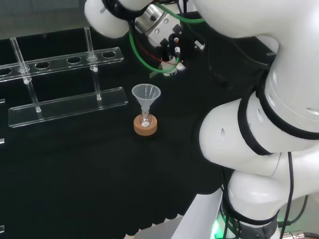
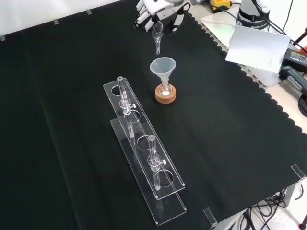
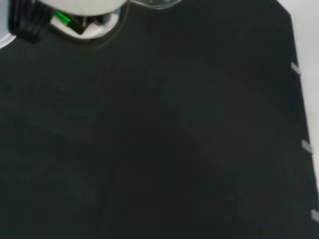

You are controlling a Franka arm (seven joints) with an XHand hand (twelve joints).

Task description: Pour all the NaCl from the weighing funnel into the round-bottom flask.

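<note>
A black-clothed table (image 2: pixel 72 96) carries the scene, and the white robot arm (image 1: pixel 279 99) bulks across the right of the head view. In the front view a long clear rack (image 2: pixel 144 163) holding two glass tubes lies in the middle of the cloth. Beyond it, a small round flask (image 2: pixel 165 92) sits on a cork ring (image 2: pixel 165 96), with a wide clear funnel (image 2: pixel 163 67) set in its neck and what looks like a little white powder already at its bottom. At the front view's top, the robot hand (image 2: pixel 156 9) has its fingers curled round a small glass weighing funnel (image 2: pixel 157 36), whose narrow stem hangs down toward the wide funnel, above it and slightly toward the view's top, well apart from its rim. Whether any salt remains in the held piece cannot be told. The step in hand appears to be the pour itself, or the approach to it. The next move likely calls for bringing the stem over the funnel's mouth and tipping so no grains miss it.
</note>
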